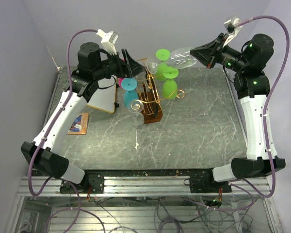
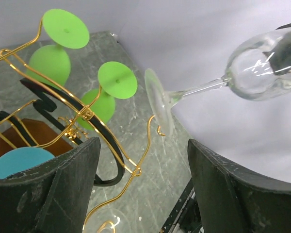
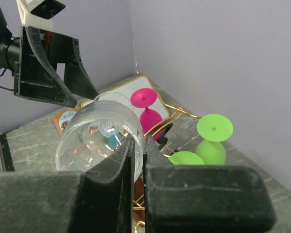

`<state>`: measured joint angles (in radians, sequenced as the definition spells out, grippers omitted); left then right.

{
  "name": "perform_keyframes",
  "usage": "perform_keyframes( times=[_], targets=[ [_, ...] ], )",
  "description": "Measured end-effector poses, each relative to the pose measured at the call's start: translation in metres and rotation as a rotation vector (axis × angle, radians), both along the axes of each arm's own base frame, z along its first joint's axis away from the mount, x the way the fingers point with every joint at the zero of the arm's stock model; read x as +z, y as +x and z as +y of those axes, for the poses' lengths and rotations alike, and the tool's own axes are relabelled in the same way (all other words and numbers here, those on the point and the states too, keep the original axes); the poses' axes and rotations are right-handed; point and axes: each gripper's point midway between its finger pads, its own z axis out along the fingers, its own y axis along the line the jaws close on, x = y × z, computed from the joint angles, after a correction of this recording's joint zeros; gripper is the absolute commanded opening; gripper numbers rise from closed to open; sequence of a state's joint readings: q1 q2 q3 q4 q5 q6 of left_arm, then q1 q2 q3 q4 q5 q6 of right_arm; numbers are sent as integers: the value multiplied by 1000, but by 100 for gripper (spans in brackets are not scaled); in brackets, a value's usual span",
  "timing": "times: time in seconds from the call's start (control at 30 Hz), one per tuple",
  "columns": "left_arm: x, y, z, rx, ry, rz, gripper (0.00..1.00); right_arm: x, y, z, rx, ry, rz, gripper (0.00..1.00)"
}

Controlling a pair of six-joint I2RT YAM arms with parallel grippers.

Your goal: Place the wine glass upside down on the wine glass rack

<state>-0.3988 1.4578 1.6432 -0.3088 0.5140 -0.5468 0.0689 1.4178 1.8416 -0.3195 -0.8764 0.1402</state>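
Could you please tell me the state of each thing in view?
wine glass, tipped sideways in the air, gripped at the rim.
right gripper, shut on the wine glass.
left gripper, open, empty.
wine glass rack, standing upright.
green glasses, hung upside down on the rack.

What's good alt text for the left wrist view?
A clear wine glass lies sideways in the air, its foot close to a curled arm of the tall gold wire rack. Two lime green glasses hang upside down on it, and a blue glass foot shows at lower left. The left gripper stands open and empty in the foreground.
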Motion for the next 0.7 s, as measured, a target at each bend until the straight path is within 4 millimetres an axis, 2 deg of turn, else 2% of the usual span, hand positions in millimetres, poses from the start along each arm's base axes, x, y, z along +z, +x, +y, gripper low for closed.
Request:
perform_keyframes(
  times=[0.13,0.27,0.53,0.7],
  targets=[
    [5,-2,-5,-27,-34,3,79,-4,-1,3,18,5,14,0],
    [8,-2,-8,-40,-52,4,71,-7,-3,8,35,4,22,0],
    [-4,5,-14,-52,-54,47,55,-7,-7,16,59,-1,18,0],
    [-4,3,-17,-60,-62,59,46,-11,-6,18,61,-9,16,0]
  ],
)
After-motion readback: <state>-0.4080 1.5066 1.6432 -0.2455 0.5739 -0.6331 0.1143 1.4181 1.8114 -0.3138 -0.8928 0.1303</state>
